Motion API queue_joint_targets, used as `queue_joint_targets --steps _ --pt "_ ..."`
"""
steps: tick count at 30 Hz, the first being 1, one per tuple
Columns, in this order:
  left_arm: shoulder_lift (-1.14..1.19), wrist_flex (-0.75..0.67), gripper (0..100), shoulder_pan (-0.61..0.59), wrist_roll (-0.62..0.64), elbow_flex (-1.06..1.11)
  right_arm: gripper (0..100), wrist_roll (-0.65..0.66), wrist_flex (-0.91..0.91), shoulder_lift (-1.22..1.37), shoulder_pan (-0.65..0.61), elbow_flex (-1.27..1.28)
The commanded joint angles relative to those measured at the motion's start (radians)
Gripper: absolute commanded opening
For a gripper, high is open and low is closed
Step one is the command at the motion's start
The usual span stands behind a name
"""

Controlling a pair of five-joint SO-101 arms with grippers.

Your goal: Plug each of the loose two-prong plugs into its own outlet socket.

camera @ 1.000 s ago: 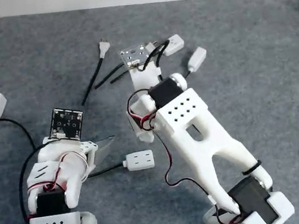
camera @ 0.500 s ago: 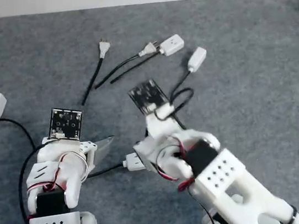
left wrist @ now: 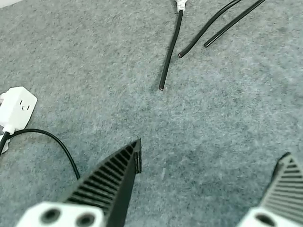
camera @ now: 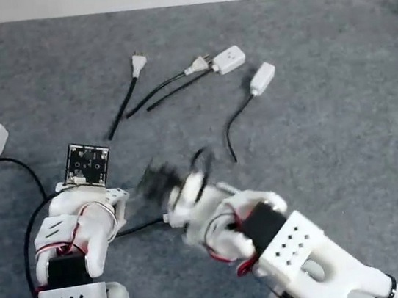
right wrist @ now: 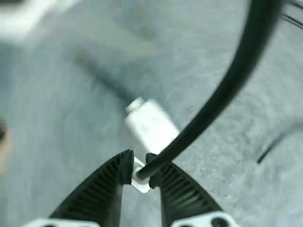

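Right wrist view, right tool (right wrist: 139, 158) clamped on white plug (right wrist: 154, 127), black cord (right wrist: 236, 71) arching away, left tool (left wrist: 211, 149) spread open.

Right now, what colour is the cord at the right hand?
The cord is black, clearest in the right wrist view.

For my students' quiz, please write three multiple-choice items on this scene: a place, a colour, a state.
1. The loose plug with the straight cord lies: A) far across the carpet B) in the left jaws C) under the right arm
2. The plug cords are: A) red B) black C) yellow
3. The right jaws are: A) open, empty B) shut on a white plug C) shut on a pen
Answers: A, seen at the far side in the high view; B, every cord is black; B, the right wrist view shows it pinched.
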Motion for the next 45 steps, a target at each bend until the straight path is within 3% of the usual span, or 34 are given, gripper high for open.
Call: queue_joint_targets --steps 1,4,8,11,17,20,27,32,35,37,40,45 --pt "-0.002 -0.021 41 -0.012 0.003 -0.004 0.6 0.275 0.07 -0.027 -0.062 -0.005" --pt "-0.002 -0.021 41 -0.012 0.003 -0.004 0.6 0.345 0.068 -0.027 -0.067 -0.005" --pt "-0.002 -0.021 41 -0.012 0.003 -0.004 0.6 0.261 0.012 -0.027 -0.048 -0.001" --pt "-0.002 -0.021 41 -0.012 0.003 -0.004 0.6 0.023 -0.033 -0.028 -0.005 -0.005" --pt "-0.002 -0.021 41 -0.01 0.003 -0.004 0.6 -0.641 -0.174 -0.03 0.209 0.039" --pt "-0.002 -0.021 41 -0.01 0.003 -0.004 0.6 -0.796 -0.243 -0.03 0.265 0.074" --pt "-0.002 -0.021 41 -0.01 0.003 -0.004 0.6 -0.769 -0.314 -0.033 0.219 0.116" --pt "-0.002 -0.021 41 -0.008 0.003 -0.004 0.7 -0.572 -0.269 -0.041 0.197 0.12" --pt "-0.002 -0.02 41 -0.008 0.003 -0.004 0.7 -0.359 -0.228 -0.039 0.173 0.12" --pt "-0.002 -0.018 41 -0.013 0.003 -0.004 0.7 -0.353 -0.226 -0.039 0.134 0.12" --pt "-0.002 -0.02 41 -0.013 0.003 -0.007 0.6 -0.195 -0.197 -0.039 0.015 0.12" --pt "-0.004 -0.02 41 -0.01 0.003 -0.01 0.6 -0.095 -0.174 -0.03 -0.099 0.125"
